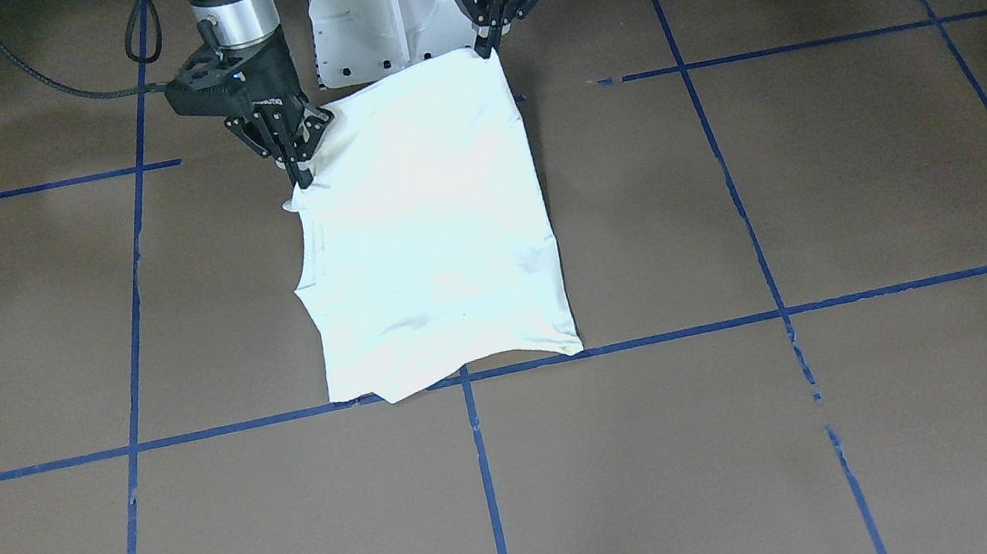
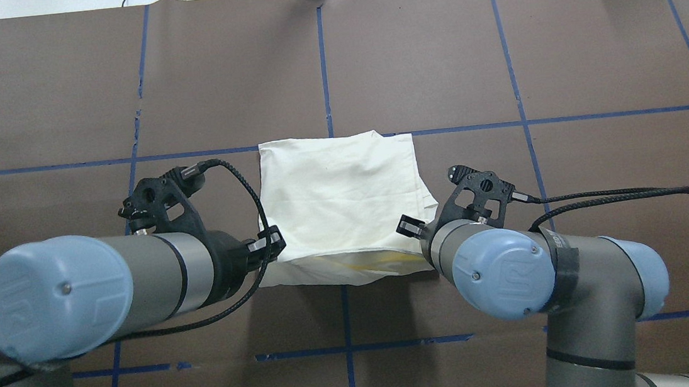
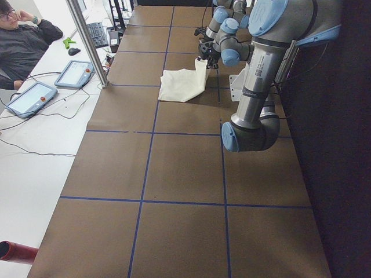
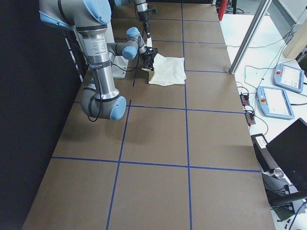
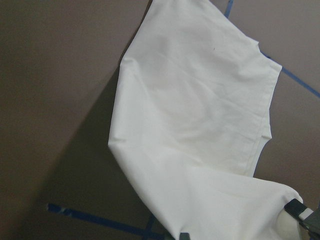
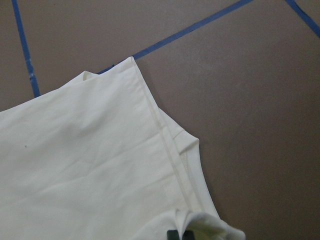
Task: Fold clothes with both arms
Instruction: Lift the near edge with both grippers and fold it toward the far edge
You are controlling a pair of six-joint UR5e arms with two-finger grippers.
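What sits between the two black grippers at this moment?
Only the folded cream fabric shirt: its raised edge spans from left gripper to right gripper, per the front-facing view.

T-shirt (image 1: 432, 247): cream, folded, flat | robot-side corners raised, pinched: left fingers (image 1: 486, 37), right fingers (image 1: 297, 167)

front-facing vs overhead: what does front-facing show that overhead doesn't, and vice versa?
Front-facing only: the fingertips themselves, with the left end effector and right end effector each pinched on a robot-side corner of the shirt, that edge lifted.
Overhead only: the left arm and right arm hide those fingertips, and a yellowish under-layer shows at the shirt's near edge.
Both: the cream shirt folded roughly rectangular on the brown table with blue tape lines.
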